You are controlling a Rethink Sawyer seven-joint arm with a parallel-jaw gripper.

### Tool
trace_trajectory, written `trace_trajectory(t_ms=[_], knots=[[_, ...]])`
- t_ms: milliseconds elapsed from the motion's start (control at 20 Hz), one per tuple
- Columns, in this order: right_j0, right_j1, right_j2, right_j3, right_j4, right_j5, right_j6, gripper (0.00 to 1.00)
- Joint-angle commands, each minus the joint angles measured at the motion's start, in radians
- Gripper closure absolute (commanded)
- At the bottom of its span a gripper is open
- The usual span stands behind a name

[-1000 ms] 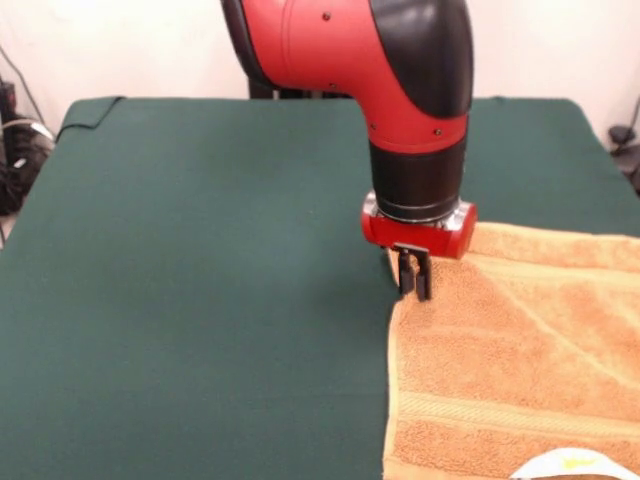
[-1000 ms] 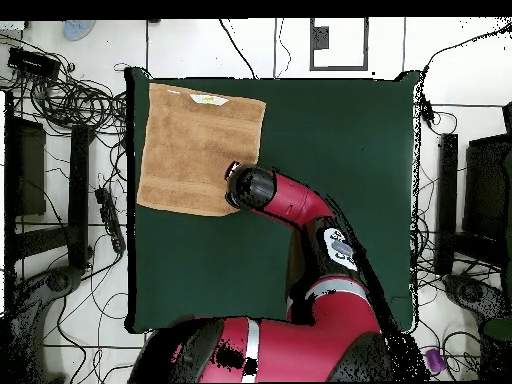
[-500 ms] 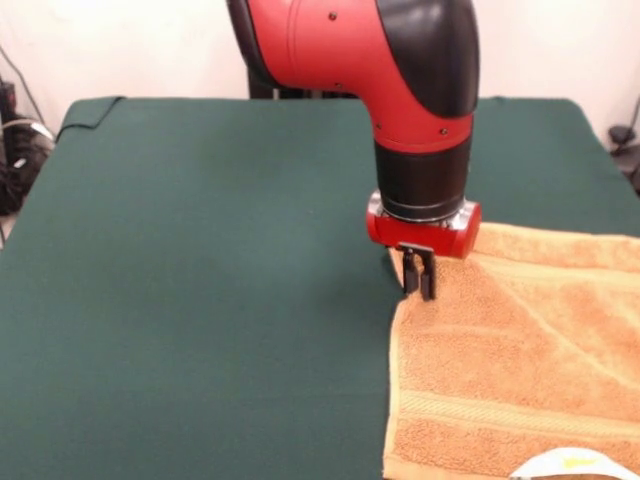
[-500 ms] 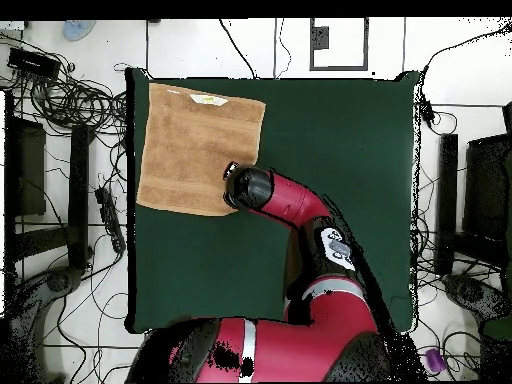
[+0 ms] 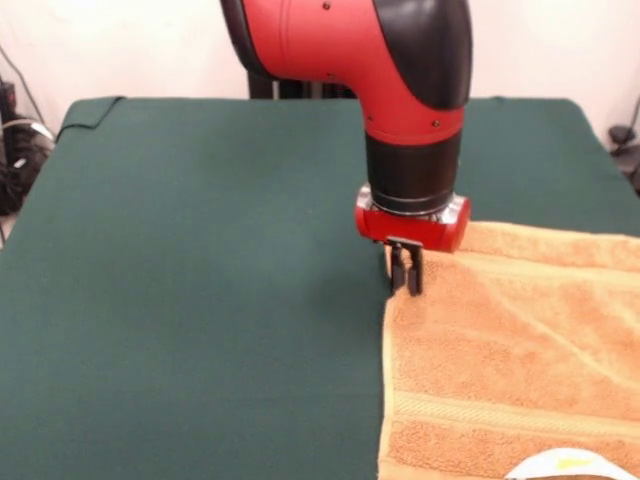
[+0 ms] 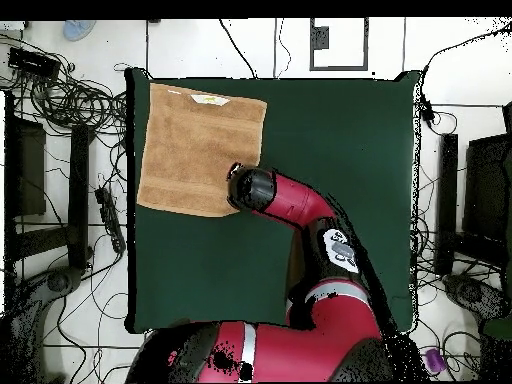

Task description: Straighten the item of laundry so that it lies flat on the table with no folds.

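My gripper (image 5: 405,280) is clenched on the towel (image 5: 520,360) at its upper-left corner, right of frame centre; the towel lies spread on the table (image 5: 200,280).

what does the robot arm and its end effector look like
The arm has glossy red shells with black joint sections and a black cylindrical wrist. A red ring with a silver rim sits under the wrist, carrying the small black end effector with two short fingers. From overhead, a white patch marks the arm's link.
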Motion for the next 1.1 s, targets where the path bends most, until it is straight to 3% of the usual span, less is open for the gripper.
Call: trace_trajectory(t_ms=[50,600,1100], knots=[[-0.038,-0.082,0.0,0.041,-0.098,0.163,-0.031,1.0],[-0.154,-0.188,0.066,0.022,-0.218,0.344,-0.122,1.0],[-0.197,-0.236,0.115,0.029,-0.276,0.409,-0.102,1.0]])
